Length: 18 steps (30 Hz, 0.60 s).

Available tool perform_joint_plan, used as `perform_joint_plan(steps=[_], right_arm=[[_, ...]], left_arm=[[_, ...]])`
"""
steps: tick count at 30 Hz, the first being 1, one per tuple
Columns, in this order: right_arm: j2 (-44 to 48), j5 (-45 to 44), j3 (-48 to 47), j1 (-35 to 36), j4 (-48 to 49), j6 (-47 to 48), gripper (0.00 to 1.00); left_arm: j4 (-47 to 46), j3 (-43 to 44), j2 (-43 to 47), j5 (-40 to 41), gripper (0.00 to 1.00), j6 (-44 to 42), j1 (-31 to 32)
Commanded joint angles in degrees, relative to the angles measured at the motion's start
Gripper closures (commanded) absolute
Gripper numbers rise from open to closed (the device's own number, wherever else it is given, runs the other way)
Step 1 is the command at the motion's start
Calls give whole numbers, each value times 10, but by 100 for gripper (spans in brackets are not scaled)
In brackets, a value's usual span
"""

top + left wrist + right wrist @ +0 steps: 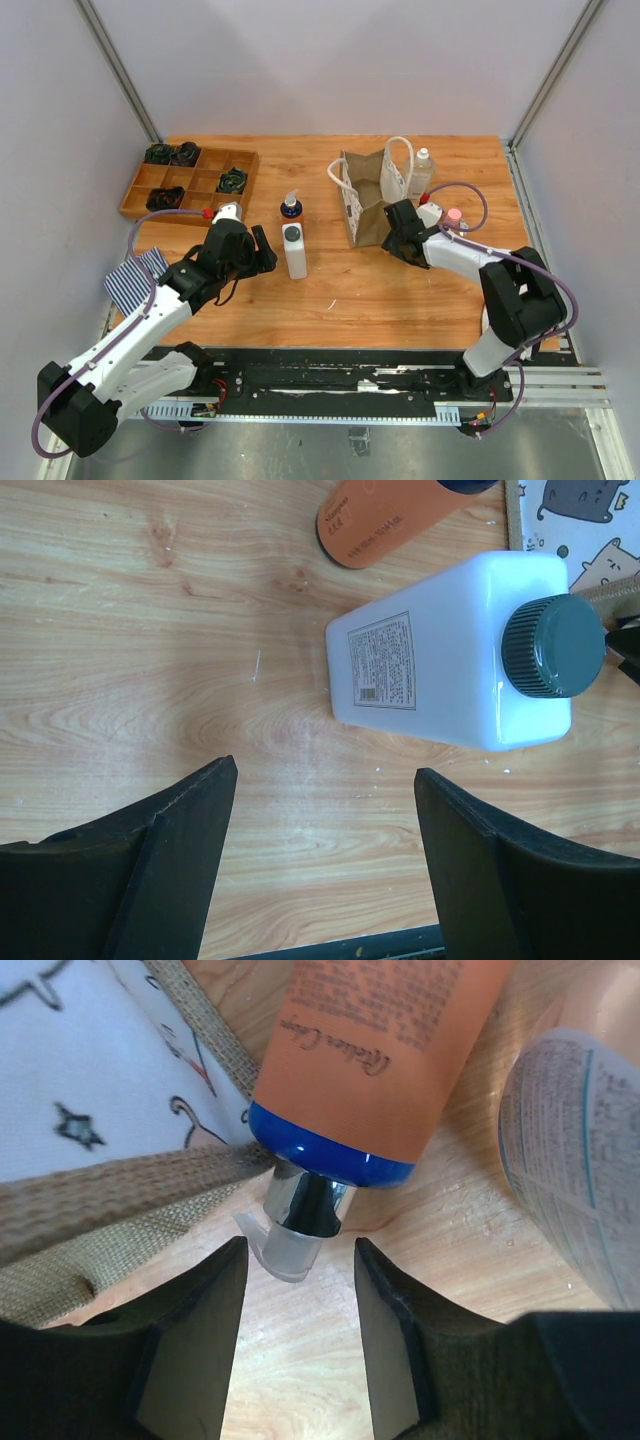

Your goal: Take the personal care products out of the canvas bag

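The left arm reached from its base at the near-left corner diagonally up across the table (330, 300), its forearm low and the left gripper (265, 255) pointed at the white rectangular bottle (295, 252). The right arm folded back from its base and stretched left, bringing the right gripper (392, 225) against the near side of the canvas bag (372, 195), which stood toward the far middle of the table with its mouth open. Five bottles showed in all, each outside the bag. These were the one white bottle and a blue-and-orange bottle (291, 208) just behind it. There was also a clear white-capped bottle (422, 172) just right of the bag and a clear pink-capped bottle (453, 218) nearer the right arm. A second blue-and-orange bottle (380, 1060) appeared only in the right wrist view, touching the bag's woven edge (110, 1200). A wooden tray (190, 183) at far left held four black coiled items (232, 180), and one striped cloth (135, 280) lay by the left arm. The left gripper (325, 780) stood wide apart and held nothing, the white bottle (450, 650) just beyond its tips. The right gripper (300, 1260) was parted too, its fingers (200, 1310) flanking the second bottle's pump nozzle without gripping it.
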State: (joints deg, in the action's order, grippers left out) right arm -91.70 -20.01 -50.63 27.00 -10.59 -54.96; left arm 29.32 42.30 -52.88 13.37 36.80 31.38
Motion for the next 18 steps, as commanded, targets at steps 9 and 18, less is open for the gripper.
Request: perform_joint_plan(steps=[9, 18], right_arm=[[-50, -77, -22, -13, -19, -14, 53], [-66, -84, -55, -22, -34, 17, 89]], left_arm=[[-8, 6, -5, -3, 23, -10, 4], [-8, 6, -6, -3, 23, -10, 4]])
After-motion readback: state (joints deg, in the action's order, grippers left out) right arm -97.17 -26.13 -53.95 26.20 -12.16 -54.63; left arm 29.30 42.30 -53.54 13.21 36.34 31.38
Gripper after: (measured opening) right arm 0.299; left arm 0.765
